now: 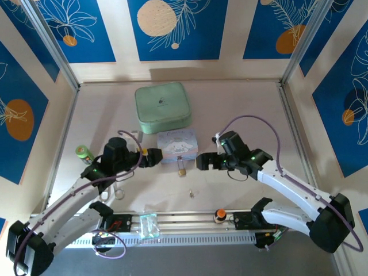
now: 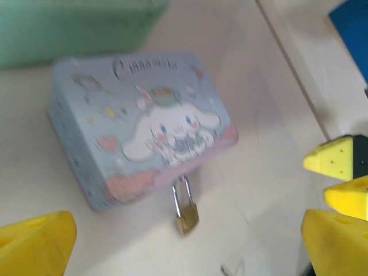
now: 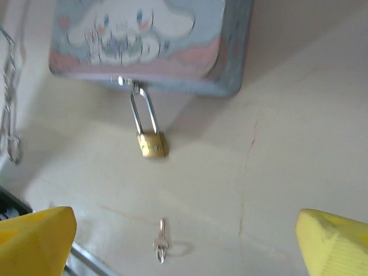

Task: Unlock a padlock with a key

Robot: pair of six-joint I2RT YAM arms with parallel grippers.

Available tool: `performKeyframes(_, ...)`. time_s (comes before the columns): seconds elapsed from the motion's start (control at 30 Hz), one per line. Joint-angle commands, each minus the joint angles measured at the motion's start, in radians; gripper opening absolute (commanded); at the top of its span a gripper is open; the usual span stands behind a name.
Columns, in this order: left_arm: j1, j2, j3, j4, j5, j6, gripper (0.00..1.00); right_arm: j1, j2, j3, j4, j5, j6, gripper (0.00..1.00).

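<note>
The small brass padlock (image 1: 181, 170) lies on the table, its silver shackle hooked through the latch of the pastel cartoon box (image 1: 177, 145). The tiny silvery key (image 1: 191, 194) lies loose on the table nearer the arms. My left gripper (image 1: 154, 158) is open just left of the box, with the padlock (image 2: 186, 213) ahead of its yellow fingers (image 2: 35, 244). My right gripper (image 1: 201, 163) is open just right of the box. In its wrist view the padlock (image 3: 152, 144) and key (image 3: 161, 241) lie between its spread fingertips (image 3: 35, 241). Nothing is held.
A mint-green case (image 1: 163, 107) sits behind the box. A green cylinder (image 1: 84, 153) stands at the left. An orange-topped knob (image 1: 219, 215) and a clear packet (image 1: 148, 224) sit on the front rail (image 1: 190, 221). A metal chain (image 3: 8, 98) hangs at the left.
</note>
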Motion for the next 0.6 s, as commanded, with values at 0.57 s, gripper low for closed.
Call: performKeyframes(0.57,-0.37,0.039,-0.069,0.005,-0.314,-0.225,0.99,0.485,0.389,0.048,0.02,0.222,0.391,0.8)
